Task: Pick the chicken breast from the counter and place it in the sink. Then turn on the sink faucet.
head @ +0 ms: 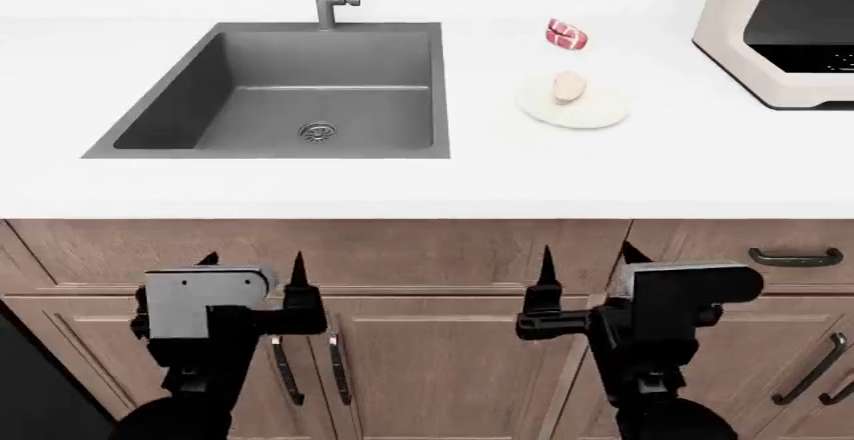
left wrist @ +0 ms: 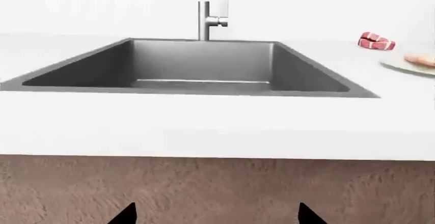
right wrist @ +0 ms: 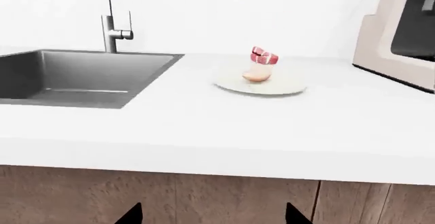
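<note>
While both arms hang below the counter (head: pixel 400 185), left fingers (head: pixel 296 270) spread (empty), right fingers (head: pixel 546 265) likewise.

1. All three views are bright and evenly lit, with flat, diffuse light and no visible lamp.
2. The white tabletop (head: pixel 400 185) is nearly blown out; in the head view its upper edge melts into the white wall.
3. Shadows are faint: the sink (head: pixel 200 90) shows only soft shading on its inner walls, darker at the left of the basin.
4. The wrist views look softer, slightly blurred; the faucet (left wrist: pixel 206 20) fades out towards the top of the frame.
5. The wood cabinet fronts (head: pixel 441 360) show coarse, smeared texture in the wrist views.
6. No glare, and straight edges stay straight at the frame borders.
</note>
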You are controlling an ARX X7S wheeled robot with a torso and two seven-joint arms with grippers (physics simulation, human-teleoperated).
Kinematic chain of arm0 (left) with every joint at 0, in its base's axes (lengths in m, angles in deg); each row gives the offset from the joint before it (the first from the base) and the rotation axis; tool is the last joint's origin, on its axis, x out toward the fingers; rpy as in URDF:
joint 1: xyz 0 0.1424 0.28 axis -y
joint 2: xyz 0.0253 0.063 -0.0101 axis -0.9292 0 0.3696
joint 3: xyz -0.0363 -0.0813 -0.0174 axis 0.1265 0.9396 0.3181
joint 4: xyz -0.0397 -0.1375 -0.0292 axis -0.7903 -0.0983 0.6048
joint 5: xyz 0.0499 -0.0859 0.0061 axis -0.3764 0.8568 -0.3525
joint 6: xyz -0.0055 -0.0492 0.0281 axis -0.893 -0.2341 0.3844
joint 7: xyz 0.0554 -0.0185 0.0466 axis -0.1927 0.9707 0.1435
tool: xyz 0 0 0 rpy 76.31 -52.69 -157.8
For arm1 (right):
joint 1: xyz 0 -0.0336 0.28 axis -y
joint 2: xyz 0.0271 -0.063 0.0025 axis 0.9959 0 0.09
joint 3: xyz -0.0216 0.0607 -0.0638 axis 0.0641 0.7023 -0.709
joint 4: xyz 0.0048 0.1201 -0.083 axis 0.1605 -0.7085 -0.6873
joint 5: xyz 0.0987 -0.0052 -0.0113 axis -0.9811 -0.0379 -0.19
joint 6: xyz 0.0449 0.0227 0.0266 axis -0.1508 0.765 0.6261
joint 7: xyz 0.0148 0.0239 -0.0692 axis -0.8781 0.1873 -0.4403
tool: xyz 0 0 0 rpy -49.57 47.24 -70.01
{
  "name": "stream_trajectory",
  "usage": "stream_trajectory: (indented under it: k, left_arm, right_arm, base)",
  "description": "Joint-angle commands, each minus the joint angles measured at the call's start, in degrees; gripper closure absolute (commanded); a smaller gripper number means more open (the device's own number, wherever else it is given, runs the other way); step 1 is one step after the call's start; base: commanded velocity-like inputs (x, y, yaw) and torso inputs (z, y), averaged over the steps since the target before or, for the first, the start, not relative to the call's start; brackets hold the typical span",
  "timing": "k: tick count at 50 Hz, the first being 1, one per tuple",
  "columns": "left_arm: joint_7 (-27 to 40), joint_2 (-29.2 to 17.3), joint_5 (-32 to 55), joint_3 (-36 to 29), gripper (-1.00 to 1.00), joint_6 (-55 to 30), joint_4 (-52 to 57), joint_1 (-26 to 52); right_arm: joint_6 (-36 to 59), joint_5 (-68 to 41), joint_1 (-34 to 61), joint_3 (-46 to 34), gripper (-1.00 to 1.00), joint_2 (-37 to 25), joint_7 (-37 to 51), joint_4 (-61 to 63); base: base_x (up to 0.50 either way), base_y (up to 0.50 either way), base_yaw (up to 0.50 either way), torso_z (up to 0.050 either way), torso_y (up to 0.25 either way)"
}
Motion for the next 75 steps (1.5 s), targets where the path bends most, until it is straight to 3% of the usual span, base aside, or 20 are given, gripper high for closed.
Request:
stream_trajectory:
  k: [1,4,5,6,8,10,13,18,24,31,39,48,70,75]
  left_arm:
    - [1.83,-4.83,8.54,2.98,-1.0,-40.48,16.42,23.31]
    - [2.65,-4.97,10.54,2.68,-1.0,-51.77,19.01,34.47]
    - [6.49,-6.59,15.65,2.58,-1.0,-52.14,17.09,38.09]
    - [15.08,-9.16,24.25,3.57,-1.0,-52.15,13.23,41.77]
    - [30.02,-13.0,41.43,3.0,-1.0,-52.1,7.58,47.59]
    - [38.36,-15.1,55.01,1.07,-1.0,-52.02,1.49,54.63]
    - [42.18,-15.58,57.7,-0.13,-1.0,-51.73,-3.81,63.24]
    - [44.72,-15.41,59.82,-0.18,-1.0,-51.19,-8.55,69.07]
    - [47.29,-17.28,62.44,-4.76,-1.0,-51.3,-15.5,78.3]
    - [42.51,-18.11,59.1,-12.7,-1.0,-50.26,-27.19,94.62]
    - [33.55,-18.35,52.57,-21.29,-1.0,-46.6,-38.61,111.1]
    - [32.72,-18.63,50.15,-22.81,-1.0,-42.91,-40.71,110.63]
    - [34.74,-20.7,50.6,-21.74,-1.0,-41.0,-39.07,105.59]
    - [33.86,-20.47,50.24,-22.82,-1.0,-41.65,-40.49,108.33]
  right_arm:
    - [41.4,-7.4,23.59,5.13,-1.0,-4.89,-2.28,18.33]
    - [48.73,-8.24,31.12,6.24,-1.0,-5.32,-2.18,19.56]
    - [52.47,-9.33,35.48,6.92,-1.0,-5.55,-2.17,19.53]
    - [52.6,-14.21,38.52,7.44,-1.0,-7.08,1.41,17.31]
    - [52.6,-31.4,43.9,9.82,-1.0,-11.99,18.08,12.03]
    - [52.55,-48.58,50.79,9.23,-1.0,-16.18,32.16,6.35]
    - [52.41,-65.57,59.28,6.83,-1.0,-19.08,43.58,-0.06]
    - [51.74,-74.15,66.66,4.0,-1.0,-20.84,50.67,-5.88]
    - [51.88,-78.95,77.65,-2.23,-1.0,-22.52,54.7,-13.99]
    - [51.87,-80.63,97.85,-12.44,-1.0,-23.15,51.11,-28.11]
    - [49.56,-74.57,109.84,-19.5,-1.0,-22.35,43.8,-36.42]
    - [46.59,-72.34,110.87,-21.26,-1.0,-22.3,42.53,-37.73]
    - [44.01,-71.61,107.49,-24.27,-1.0,-23.46,40.91,-37.49]
    - [43.78,-69.62,109.57,-26.25,-1.0,-23.19,39.13,-39.73]
  base:
    - [0.0,0.0,0.0,0.0,0.0]
    - [0.0,0.0,0.0,0.0,0.0]
    - [0.0,0.0,0.0,0.0,0.0]
    - [0.0,0.0,0.0,0.0,0.0]
    - [0.0,0.0,0.0,0.0,0.0]
    - [0.0,0.0,0.0,0.0,0.0]
    - [0.0,0.0,0.0,0.017,0.0]
    - [0.0,0.0,0.0,0.05,0.0]
    - [0.0,0.0,0.0,0.05,0.0]
    - [0.0,0.0,0.0,0.05,0.0]
    - [0.0,0.0,0.0,0.05,0.0]
    - [0.04,0.0,0.0,0.05,0.001]
    - [0.5,-0.03,0.0,0.05,0.014]
    - [0.5,-0.03,0.0,0.05,0.026]
